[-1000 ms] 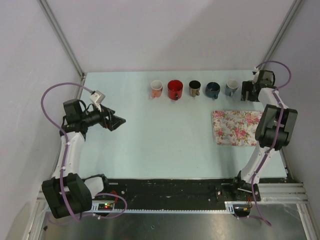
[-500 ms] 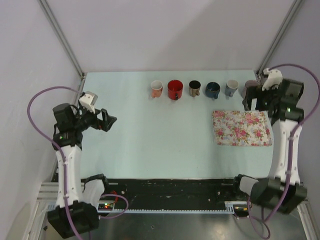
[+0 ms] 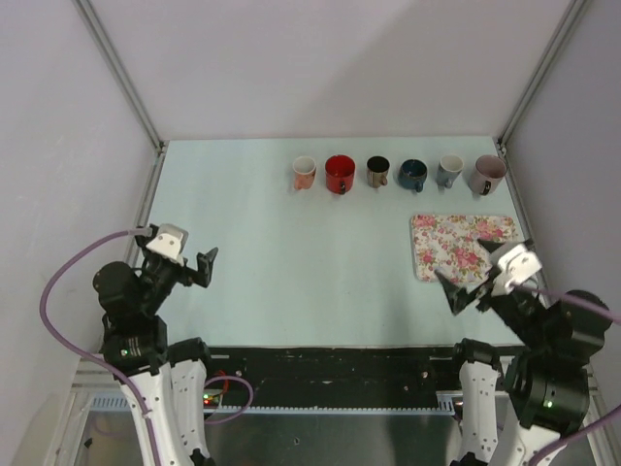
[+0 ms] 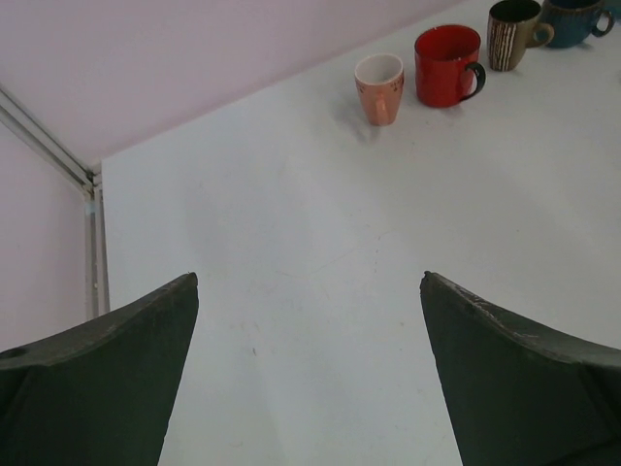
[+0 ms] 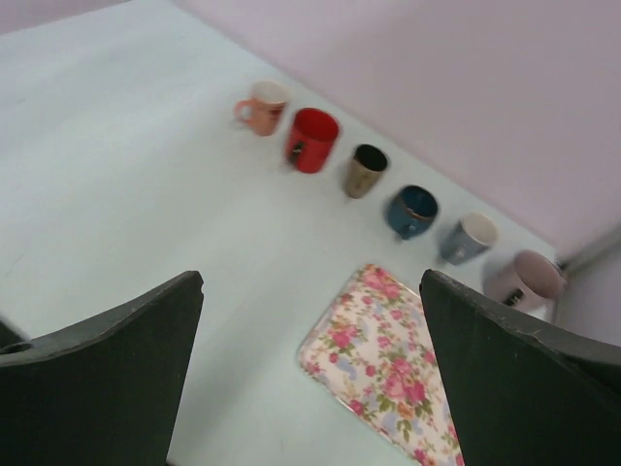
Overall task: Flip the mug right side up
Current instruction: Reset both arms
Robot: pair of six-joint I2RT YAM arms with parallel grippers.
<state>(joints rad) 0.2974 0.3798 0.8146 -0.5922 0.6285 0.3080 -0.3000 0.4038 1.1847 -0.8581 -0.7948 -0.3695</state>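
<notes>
Your left gripper (image 3: 204, 269) hangs over the near left part of the table (image 3: 310, 282), its fingers (image 4: 107, 379) spread wide and holding nothing; in its wrist view only bare table lies between them. Along the far edge you have six mugs in a row, all standing mouth up. From the left they are the pink mug (image 3: 304, 173), the red mug (image 3: 340, 175) just beside it, the striped mug (image 3: 378, 172), the blue mug (image 3: 412, 175), the grey mug (image 3: 448, 171), and at the right end, near the corner post, the mauve mug (image 3: 486, 174). The mauve mug sits upright on the table, apart from both grippers. Nearer to you than the last three mugs, the floral mat (image 3: 466, 248) lies flat with nothing on it. Your right gripper (image 3: 461, 286) is raised above the near edge of that mat, its fingers also spread wide and holding nothing, well apart from the row of mugs.
</notes>
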